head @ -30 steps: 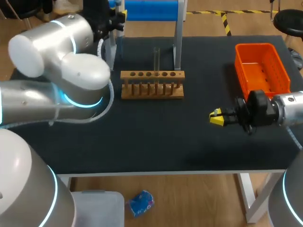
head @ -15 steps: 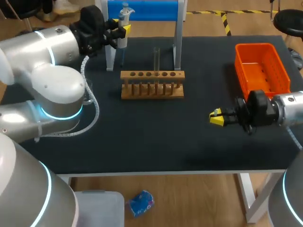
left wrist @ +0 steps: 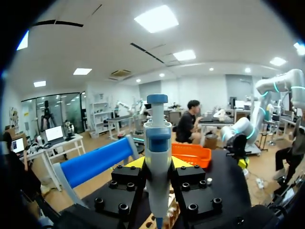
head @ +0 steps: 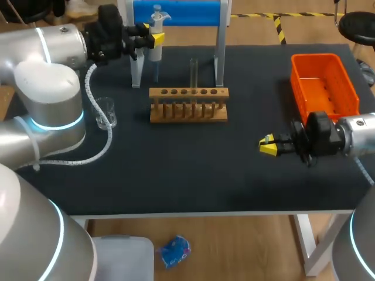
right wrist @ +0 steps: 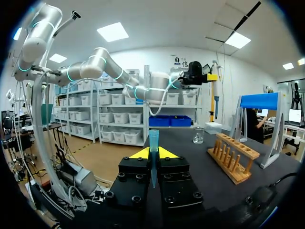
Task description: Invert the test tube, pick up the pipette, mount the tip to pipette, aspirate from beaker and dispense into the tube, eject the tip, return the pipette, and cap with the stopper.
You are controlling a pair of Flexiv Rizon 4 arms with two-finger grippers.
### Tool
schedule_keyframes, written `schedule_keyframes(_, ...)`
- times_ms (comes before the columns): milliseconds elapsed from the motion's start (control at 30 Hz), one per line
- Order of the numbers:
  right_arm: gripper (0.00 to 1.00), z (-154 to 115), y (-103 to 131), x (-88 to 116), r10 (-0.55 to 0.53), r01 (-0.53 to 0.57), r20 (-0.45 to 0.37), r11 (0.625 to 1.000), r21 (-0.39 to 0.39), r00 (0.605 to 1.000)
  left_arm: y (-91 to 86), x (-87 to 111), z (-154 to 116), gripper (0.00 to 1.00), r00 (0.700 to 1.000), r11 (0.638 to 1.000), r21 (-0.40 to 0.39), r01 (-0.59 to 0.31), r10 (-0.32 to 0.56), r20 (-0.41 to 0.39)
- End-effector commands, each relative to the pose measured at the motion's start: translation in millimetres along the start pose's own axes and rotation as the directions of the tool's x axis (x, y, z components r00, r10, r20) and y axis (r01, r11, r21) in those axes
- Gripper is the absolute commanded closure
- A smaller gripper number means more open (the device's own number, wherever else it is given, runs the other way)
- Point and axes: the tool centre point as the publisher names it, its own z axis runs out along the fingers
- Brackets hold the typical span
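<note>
Pipette [head: 155,35] is upright at the far left of the table [head: 176,170], clamped in the left gripper [head: 151,34]. In the left wrist view both fingers press its white body [left wrist: 157,157] from two sides. It is just beside the left post of the blue-topped stand [head: 176,12]; whether it touches the stand I cannot tell. Nearer, the clear beaker [head: 105,112] stands alone left of the wooden rack [head: 187,105]. The tube [head: 193,70] stands upright in a middle hole of the rack. Right of the rack, well apart, the right gripper [head: 268,145] hovers low over the table, and its fingers are closed on a blue tip [right wrist: 153,138] that points down between them. Behind it sits the orange bin [head: 324,82].
</note>
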Motion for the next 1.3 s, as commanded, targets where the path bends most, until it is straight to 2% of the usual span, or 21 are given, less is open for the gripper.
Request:
schedule_keyframes(33,1.00,-0.1,0.1,0.5,0.000,0.000,0.000,1.000,0.000,1.000,4.5,3.6,-3.2,1.00,0.998,1.000,0.009,-0.011,0.011,-0.064)
schedule_keyframes(300,1.00,-0.1,0.1,0.5,0.000,0.000,0.000,1.000,0.000,1.000,2.1,37.3,-10.5,1.00,0.999,0.999,-0.007,-0.043,0.043,0.004)
schedule_keyframes(467,1.00,-0.1,0.1,0.5,0.000,0.000,0.000,1.000,0.000,1.000,-0.9,62.5,-10.2,1.00,0.999,0.999,0.014,-0.047,0.047,0.018)
schedule_keyframes(667,1.00,-0.1,0.1,0.5,0.000,0.000,0.000,1.000,0.000,1.000,-7.2,96.9,-0.5,1.00,0.998,0.998,0.035,-0.061,0.061,-0.002)
schedule_keyframes(833,1.00,-0.1,0.1,0.5,0.000,0.000,0.000,1.000,0.000,1.000,-13.7,126.8,15.0,1.00,0.995,0.997,0.044,-0.067,0.070,-0.064)
schedule_keyframes(933,1.00,-0.1,0.1,0.5,0.000,0.000,0.000,1.000,0.000,1.000,-16.7,134.8,20.4,1.00,0.992,0.996,0.039,-0.076,0.079,-0.102)
schedule_keyframes(967,1.00,-0.1,0.1,0.5,0.000,0.000,0.000,1.000,0.000,1.000,-18.3,135.7,22.1,1.00,0.983,0.996,0.032,-0.082,0.087,-0.164)
schedule_keyframes(1300,1.00,-0.1,0.1,0.5,0.000,0.000,0.000,1.000,0.000,1.000,-18.3,135.7,22.1,1.00,0.983,0.996,0.032,-0.082,0.087,-0.164)
